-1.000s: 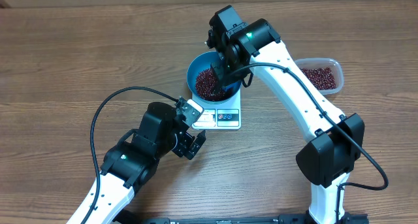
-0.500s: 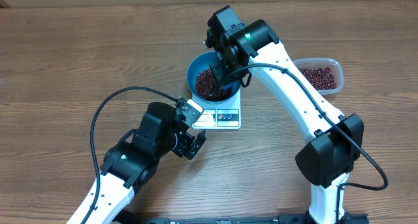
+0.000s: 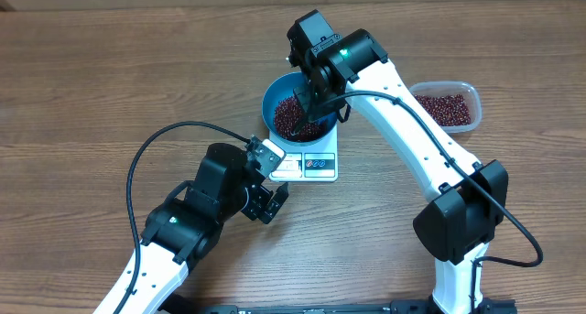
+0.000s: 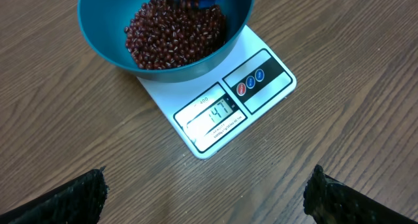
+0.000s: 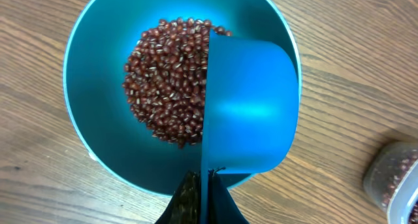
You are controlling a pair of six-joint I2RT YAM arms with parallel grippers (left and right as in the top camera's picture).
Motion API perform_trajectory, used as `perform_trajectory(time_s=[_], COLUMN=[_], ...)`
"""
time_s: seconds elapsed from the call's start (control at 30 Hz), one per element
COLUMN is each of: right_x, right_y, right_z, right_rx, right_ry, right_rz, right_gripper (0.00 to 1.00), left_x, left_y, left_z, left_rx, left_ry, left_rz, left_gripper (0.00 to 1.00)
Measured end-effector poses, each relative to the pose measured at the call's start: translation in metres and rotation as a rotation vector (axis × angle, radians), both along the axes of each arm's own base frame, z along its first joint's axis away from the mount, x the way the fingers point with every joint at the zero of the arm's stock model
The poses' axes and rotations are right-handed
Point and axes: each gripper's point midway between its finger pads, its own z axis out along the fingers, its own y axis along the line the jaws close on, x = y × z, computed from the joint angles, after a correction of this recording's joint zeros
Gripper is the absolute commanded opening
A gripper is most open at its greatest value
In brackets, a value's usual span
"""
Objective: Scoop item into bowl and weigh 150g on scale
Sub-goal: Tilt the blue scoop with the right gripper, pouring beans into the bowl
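The light blue bowl point(image 3: 272, 102) stands on the white scale point(image 3: 314, 164) and holds a heap of dark red-brown beans point(image 3: 289, 120). My right gripper point(image 3: 312, 98) is over the bowl's right side, shut on the thin handle of a blue scoop point(image 5: 251, 106). The scoop is tipped on its side above the beans point(image 5: 166, 93). My left gripper point(image 4: 206, 201) hangs open over bare wood just in front of the scale point(image 4: 196, 129), nothing between its fingers. The display point(image 4: 212, 113) reads 147.
A clear plastic tub point(image 3: 447, 106) with more beans stands to the right of the bowl, behind the right arm. A black cable point(image 3: 156, 145) loops over the table on the left.
The right wrist has shifted slightly left and to the front over the bowl with the scoop. The left arm has not moved.
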Motion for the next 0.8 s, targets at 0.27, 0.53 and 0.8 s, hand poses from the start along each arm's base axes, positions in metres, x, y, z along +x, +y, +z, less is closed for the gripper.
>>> perform_trajectory(time_s=[0.27, 0.53, 0.8], right_x=[0.0018, 0.0019, 0.0020], right_y=[-0.0022, -0.0025, -0.0025], right_z=[0.0003, 0.0003, 0.0003], right_rx=[-0.012, -0.013, -0.013], right_ry=[-0.010, -0.010, -0.011], right_rz=[-0.007, -0.008, -0.008], right_gripper=[0.04, 0.04, 0.04], left_x=[0.0000, 0.0000, 0.0000], left_y=[0.0000, 0.0001, 0.0001], left_z=[-0.0001, -0.0001, -0.0001], left_rx=[0.000, 0.000, 0.000], left_ry=[0.000, 0.000, 0.000], left_rz=[0.000, 0.000, 0.000], left_gripper=[1.00, 1.00, 1.00])
